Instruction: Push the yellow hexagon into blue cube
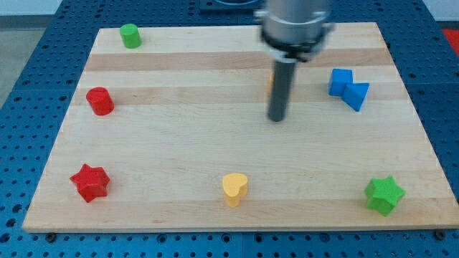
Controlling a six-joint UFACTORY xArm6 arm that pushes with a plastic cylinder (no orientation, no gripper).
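My rod comes down from the view's top and its tip rests on the wooden board right of centre. Only a thin yellow-orange sliver of the yellow hexagon shows at the rod's left edge; the rod hides the rest of it. The tip lies just below that sliver in the view. The blue cube sits to the right of the rod, about 90 pixels from the tip and a little higher. A blue triangular block touches the cube's lower right side.
A green cylinder is at top left, a red cylinder at left, a red star at bottom left. A yellow heart is at bottom centre and a green star at bottom right.
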